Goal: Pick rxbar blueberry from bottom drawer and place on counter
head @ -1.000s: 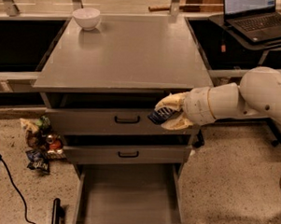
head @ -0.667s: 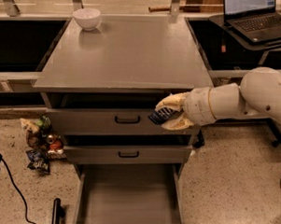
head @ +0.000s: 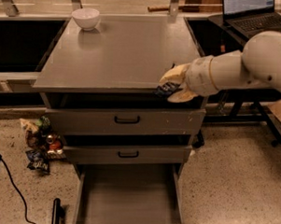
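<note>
My gripper (head: 171,87) hangs at the front right edge of the grey counter (head: 119,52), with the white arm reaching in from the right. Its pale fingers (head: 175,74) are shut on the rxbar blueberry (head: 166,89), a small dark navy bar held just above the counter's front edge. The bottom drawer (head: 127,197) stands pulled out below, a long grey box with nothing showing inside. The two shallower drawers with black handles (head: 126,119) above it are partly out.
A white bowl (head: 85,18) stands at the counter's back left. Colourful snack packets (head: 40,142) lie on the floor left of the cabinet. A black laptop (head: 250,13) sits on a desk at the back right. A dark cable (head: 11,187) runs across the floor at left.
My gripper has risen with the bar from in front of the top drawer to the counter's front right edge.
</note>
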`<state>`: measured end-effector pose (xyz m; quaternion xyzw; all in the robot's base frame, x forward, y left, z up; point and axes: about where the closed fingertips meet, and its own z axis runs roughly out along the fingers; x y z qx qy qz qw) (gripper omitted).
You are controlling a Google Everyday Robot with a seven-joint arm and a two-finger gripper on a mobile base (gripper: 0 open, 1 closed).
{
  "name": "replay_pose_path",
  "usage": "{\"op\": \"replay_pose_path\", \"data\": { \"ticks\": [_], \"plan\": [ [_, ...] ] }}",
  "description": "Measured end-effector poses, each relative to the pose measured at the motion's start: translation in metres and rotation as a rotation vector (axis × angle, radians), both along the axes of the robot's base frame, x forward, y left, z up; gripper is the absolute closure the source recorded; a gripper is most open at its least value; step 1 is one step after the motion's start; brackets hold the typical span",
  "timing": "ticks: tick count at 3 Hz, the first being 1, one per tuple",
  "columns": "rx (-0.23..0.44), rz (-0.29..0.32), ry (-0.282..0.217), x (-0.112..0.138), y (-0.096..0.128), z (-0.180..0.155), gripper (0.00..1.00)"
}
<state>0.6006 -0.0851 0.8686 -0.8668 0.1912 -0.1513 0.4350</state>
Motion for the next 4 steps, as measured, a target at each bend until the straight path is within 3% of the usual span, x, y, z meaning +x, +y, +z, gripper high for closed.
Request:
{"op": "replay_pose_path", "data": {
  "ticks": [1, 2, 3, 4],
  "plan": [
    [-0.021, 0.058, -0.091, 0.038, 0.002, 0.029, 1.0],
    [0.004, 0.037, -0.141, 0.049, -0.005, 0.06, 1.0],
    [0.006, 0.038, -0.14, 0.049, -0.004, 0.059, 1.0],
    [0.031, 0.088, -0.147, 0.073, 0.015, 0.056, 1.0]
  ]
}}
